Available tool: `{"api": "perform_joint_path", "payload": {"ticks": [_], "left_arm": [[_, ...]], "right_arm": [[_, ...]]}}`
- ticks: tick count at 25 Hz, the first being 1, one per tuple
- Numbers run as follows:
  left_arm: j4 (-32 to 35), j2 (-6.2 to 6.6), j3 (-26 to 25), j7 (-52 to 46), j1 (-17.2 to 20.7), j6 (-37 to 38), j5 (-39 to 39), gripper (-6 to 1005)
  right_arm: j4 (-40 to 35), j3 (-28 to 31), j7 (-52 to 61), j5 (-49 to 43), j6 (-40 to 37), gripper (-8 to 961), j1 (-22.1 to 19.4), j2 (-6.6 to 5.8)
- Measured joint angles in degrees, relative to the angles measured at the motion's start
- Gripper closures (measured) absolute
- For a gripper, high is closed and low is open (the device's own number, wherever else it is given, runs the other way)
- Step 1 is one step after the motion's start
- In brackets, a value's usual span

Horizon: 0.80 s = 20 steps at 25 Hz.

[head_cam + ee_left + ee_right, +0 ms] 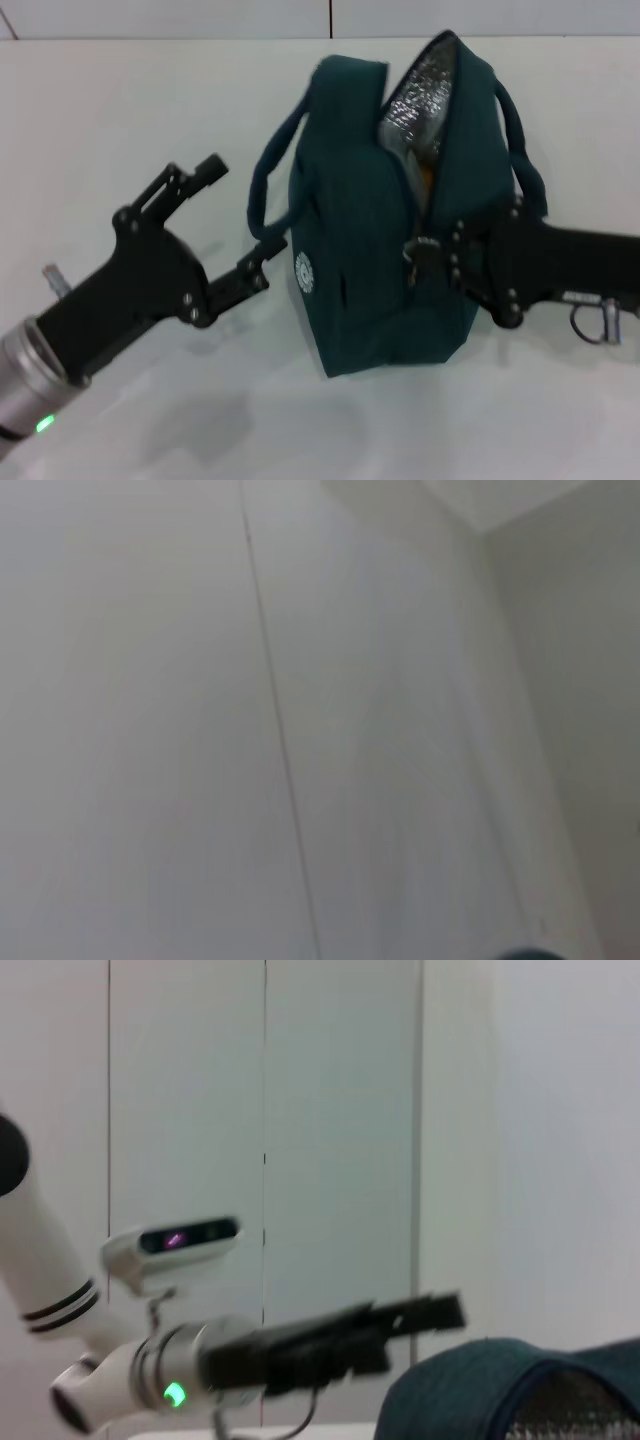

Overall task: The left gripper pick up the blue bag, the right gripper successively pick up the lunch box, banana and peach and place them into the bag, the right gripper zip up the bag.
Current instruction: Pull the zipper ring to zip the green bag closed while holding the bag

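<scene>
Left gripper [232,222]: black angular jaws spread wide, empty, just beside the dark teal-blue fabric bag [375,270], lower finger near its left rolled handle [268,185]. Right gripper [448,262]: at the bag's zipper; jaws shut. Bag stands on the white table [120,120], mouth partly unzipped, silver foil lining [420,100] showing.

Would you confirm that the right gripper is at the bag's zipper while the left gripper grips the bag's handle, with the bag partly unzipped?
Not quite. In the head view the left gripper is open beside the blue bag and holds nothing. The rest stands: the right gripper is at the zipper, and the bag is partly unzipped, its foil lining showing.
</scene>
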Motion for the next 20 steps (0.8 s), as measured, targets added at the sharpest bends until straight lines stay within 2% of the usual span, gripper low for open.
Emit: {"api": "perform_joint_path", "payload": {"ticks": [4,10,18,20], "left_arm": [[-4.15,0.23,-0.03,2.65,0.72,-0.35,-0.21,154],[-5.16,0.19,0.85,2.29,1.87,-1.68,0.63,153],[-6.01,-0.02,8.1,-2.25,-1.62,-4.49,0.75,159],[-6.0,-0.02,8.58,-2.73,-1.86,-4.67,0.75,170]], "right_arm": [[0.23,0.33,-0.07,1.52,0.36,949,1.17,0.05],[0.29,0.26,-1.96,3.93,1.31,949,1.46,0.0],[1.05,-2.04,-2.45,4.54,1.91,949,3.41,0.15],[1.06,-3.22,-2.46,5.05,1.95,949,3.5,0.16]]}}
